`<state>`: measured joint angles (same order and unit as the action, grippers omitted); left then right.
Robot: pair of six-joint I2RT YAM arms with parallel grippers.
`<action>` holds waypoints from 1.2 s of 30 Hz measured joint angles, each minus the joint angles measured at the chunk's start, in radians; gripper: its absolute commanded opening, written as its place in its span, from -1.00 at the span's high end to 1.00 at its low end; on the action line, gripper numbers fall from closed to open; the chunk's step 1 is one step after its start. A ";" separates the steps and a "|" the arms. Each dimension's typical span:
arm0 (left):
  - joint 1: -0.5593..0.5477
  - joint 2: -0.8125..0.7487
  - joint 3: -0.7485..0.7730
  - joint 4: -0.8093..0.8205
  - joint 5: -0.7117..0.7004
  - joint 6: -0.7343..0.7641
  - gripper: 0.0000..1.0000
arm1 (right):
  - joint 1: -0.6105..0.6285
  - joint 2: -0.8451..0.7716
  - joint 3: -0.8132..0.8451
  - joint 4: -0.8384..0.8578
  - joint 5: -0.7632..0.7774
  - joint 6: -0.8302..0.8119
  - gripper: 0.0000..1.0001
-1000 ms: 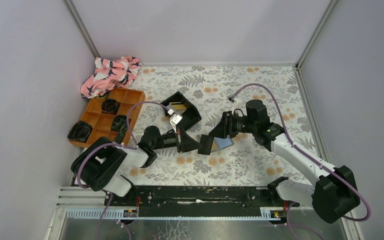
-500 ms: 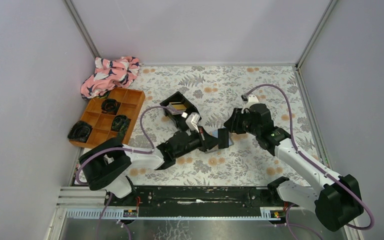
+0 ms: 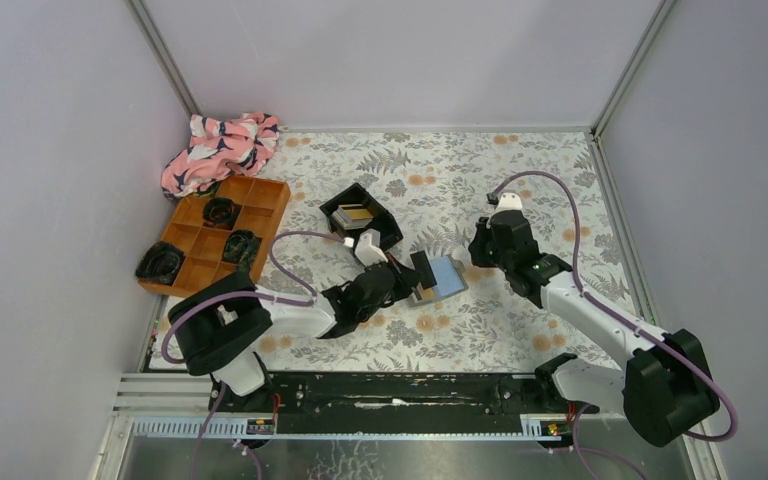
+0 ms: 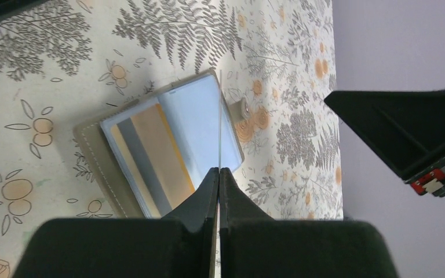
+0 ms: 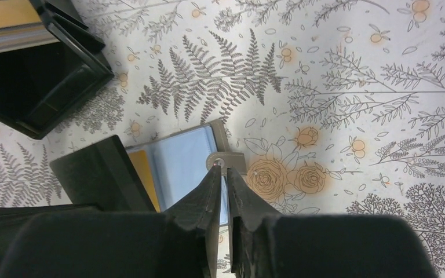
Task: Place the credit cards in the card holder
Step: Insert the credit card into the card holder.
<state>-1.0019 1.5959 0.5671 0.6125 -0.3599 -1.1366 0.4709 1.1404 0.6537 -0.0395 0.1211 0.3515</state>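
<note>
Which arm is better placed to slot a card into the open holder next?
Left. The left gripper pinches a thin card edge-on above the open card holder; the right gripper shows no card.

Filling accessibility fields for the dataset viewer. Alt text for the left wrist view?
The left gripper is shut on a thin card, seen edge-on, poised over the card holder. The holder lies open on a floral tablecloth, its blue-grey and yellow-orange inside facing the camera.

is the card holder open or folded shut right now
Open: the card holder lies spread on the table, its blue-grey and yellow-orange inside facing up.
</note>
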 measured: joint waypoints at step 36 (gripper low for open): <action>0.000 0.113 -0.053 0.061 0.005 -0.354 1.00 | 0.006 0.237 0.005 -0.002 -0.057 0.013 0.98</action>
<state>-1.0016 1.7084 0.5140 0.6735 -0.3546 -1.4902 0.4770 1.3773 0.6590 -0.0410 0.0643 0.3641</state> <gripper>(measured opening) 0.011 0.022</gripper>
